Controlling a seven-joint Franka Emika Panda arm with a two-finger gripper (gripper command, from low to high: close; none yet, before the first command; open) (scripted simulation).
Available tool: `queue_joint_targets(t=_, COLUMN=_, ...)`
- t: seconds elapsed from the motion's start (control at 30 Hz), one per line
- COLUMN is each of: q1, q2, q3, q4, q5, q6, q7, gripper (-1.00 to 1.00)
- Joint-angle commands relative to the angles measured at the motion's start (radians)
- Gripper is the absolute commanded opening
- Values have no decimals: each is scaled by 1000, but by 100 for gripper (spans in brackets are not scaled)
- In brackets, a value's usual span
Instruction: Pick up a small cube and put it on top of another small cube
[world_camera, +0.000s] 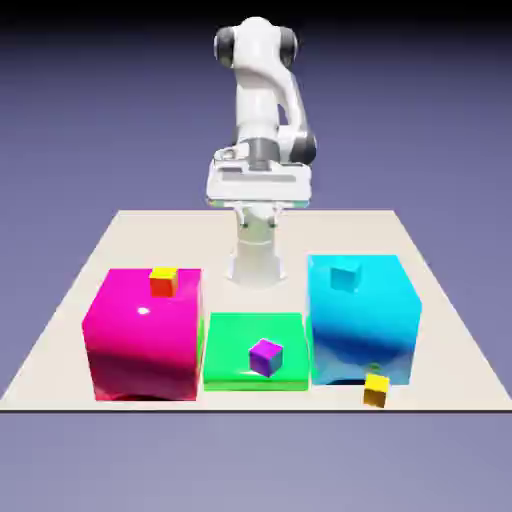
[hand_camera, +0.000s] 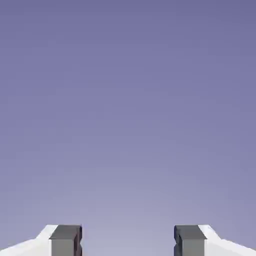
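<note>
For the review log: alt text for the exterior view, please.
A white robot arm, its gripper raised and empty, stands behind a magenta block, a low green block and a cyan block. A tiny yellow cube lies on the table before the cyan block.

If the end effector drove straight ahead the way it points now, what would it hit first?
Nothing that shows: the open end effector faces only plain blue-violet backdrop in the hand view. No cube or block lies in that line, though depth there cannot be judged.

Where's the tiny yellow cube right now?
In the exterior view, the tiny yellow cube sits on the table near its front edge, at the view's right, just before the big cyan block.
</note>
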Motion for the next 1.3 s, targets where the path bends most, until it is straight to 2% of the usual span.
queue_joint_targets(t=0.0, q1=-7, q2=36, q3=18, q4=31, q5=-5, q6=-30, q7=19, gripper=0)
queue_joint_targets(t=1.27, q1=-268, q2=1413, q3=699, q4=1188, q5=-205, q6=-1158, q7=742, gripper=0)
